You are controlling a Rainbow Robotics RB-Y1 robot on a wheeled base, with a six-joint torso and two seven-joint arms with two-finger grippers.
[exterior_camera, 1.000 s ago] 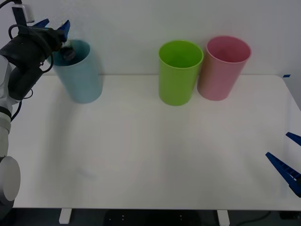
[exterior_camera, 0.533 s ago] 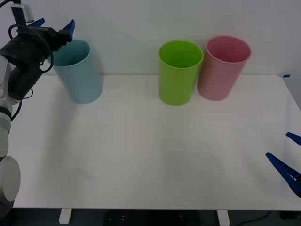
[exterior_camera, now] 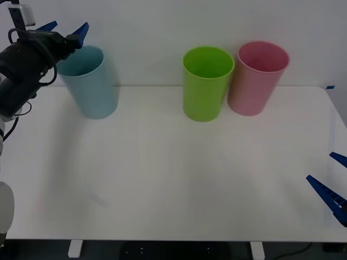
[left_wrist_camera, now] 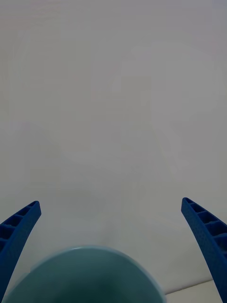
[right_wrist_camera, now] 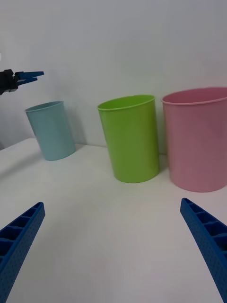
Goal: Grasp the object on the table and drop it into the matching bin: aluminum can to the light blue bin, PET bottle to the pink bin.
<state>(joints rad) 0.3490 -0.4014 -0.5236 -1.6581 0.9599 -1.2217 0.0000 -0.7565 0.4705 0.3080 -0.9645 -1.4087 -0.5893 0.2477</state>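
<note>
Three bins stand along the far edge of the white table [exterior_camera: 173,179]: the light blue bin [exterior_camera: 89,84] at about ten o'clock, a lime green bin [exterior_camera: 207,84] near twelve, and the pink bin [exterior_camera: 256,80] touching or just beside it at one o'clock. The left gripper [exterior_camera: 64,30] hovers just above the light blue bin's rim, its blue fingers spread wide and holding nothing. From its wrist camera, the bin's open mouth [left_wrist_camera: 85,274] sits directly below and between the fingers. The aluminum can is not on the tabletop; judging by this, it likely lies inside the light blue bin. The right gripper [exterior_camera: 332,187] waits at four o'clock, fingers wide apart and empty.
</note>
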